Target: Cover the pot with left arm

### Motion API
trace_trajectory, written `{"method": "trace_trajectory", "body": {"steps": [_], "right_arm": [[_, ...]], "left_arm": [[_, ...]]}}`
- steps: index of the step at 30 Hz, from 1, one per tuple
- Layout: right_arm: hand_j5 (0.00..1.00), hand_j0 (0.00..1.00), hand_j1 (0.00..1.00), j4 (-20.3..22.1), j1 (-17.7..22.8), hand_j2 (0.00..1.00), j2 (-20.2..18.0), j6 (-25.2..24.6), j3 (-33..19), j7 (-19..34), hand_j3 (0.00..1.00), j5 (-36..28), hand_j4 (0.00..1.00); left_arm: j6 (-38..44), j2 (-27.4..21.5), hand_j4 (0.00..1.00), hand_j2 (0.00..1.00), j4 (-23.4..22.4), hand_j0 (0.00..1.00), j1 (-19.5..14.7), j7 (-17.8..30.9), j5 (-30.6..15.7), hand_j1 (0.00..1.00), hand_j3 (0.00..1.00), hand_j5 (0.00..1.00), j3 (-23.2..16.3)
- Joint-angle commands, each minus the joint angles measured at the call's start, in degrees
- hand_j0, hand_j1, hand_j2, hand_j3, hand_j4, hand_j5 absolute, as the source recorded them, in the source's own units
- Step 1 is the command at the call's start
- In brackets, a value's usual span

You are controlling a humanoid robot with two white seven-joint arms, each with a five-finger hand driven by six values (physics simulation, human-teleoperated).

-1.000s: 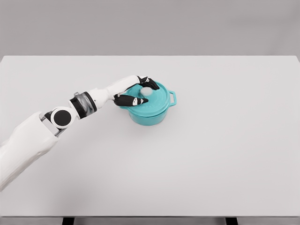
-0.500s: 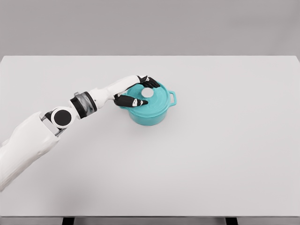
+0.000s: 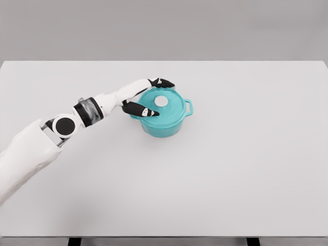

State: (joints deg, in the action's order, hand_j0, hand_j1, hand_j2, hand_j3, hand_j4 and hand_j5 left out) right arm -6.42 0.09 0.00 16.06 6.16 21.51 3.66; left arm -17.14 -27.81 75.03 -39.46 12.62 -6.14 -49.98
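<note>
Now lidded pot (image 3: 165,113) — beside spread left hand (image 3: 146,97).

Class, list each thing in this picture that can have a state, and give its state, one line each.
Pot: upright on the table, covered.
Lid: seated on the pot, white knob up.
Left hand: open, fingers spread beside the lid's left edge, holding nothing.
Table: white, bearing only the pot.
</note>
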Motion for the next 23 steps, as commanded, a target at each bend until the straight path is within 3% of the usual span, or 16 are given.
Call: {"method": "trace_trajectory", "body": {"steps": [1,7,10,12,14,16,23], "right_arm": [[1.00,1.00,1.00,0.00,0.00,1.00,0.00,0.03,-0.01,0.02,1.00,0.03,1.00],[1.00,1.00,1.00,0.00,0.00,1.00,0.00,0.03,-0.01,0.02,1.00,0.03,1.00],[1.00,1.00,1.00,0.00,0.00,1.00,0.00,0.03,-0.01,0.02,1.00,0.03,1.00],[1.00,1.00,1.00,0.00,0.00,1.00,0.00,0.03,-0.01,0.02,1.00,0.03,1.00],[1.00,1.00,1.00,0.00,0.00,1.00,0.00,0.03,-0.01,0.02,1.00,0.03,1.00],[1.00,1.00,1.00,0.00,0.00,1.00,0.00,0.03,-0.01,0.02,1.00,0.03,1.00],[1.00,1.00,1.00,0.00,0.00,1.00,0.00,0.03,-0.01,0.02,1.00,0.03,1.00]], "left_arm": [[0.00,-1.80,0.96,0.96,2.31,0.96,0.00,0.03,-1.15,0.96,0.96,0.96,0.41],[-0.17,-10.33,1.00,1.00,8.20,1.00,-0.53,0.03,-8.27,1.00,1.00,1.00,0.41],[-0.88,-22.72,1.00,1.00,12.07,1.00,0.18,0.21,-11.09,1.00,1.00,1.00,0.50],[-5.53,-27.03,1.00,1.00,11.90,1.00,2.81,0.39,-11.09,1.00,1.00,1.00,3.75],[-7.29,-28.09,1.00,1.00,11.46,1.00,7.55,0.30,-11.09,1.00,1.00,1.00,7.70],[-7.29,-28.09,1.00,1.00,10.67,1.00,9.58,0.30,-11.09,1.00,1.00,1.00,8.50],[-7.38,-28.26,1.00,1.00,8.38,1.00,9.76,0.30,-12.76,1.00,1.00,1.00,8.32]]}}
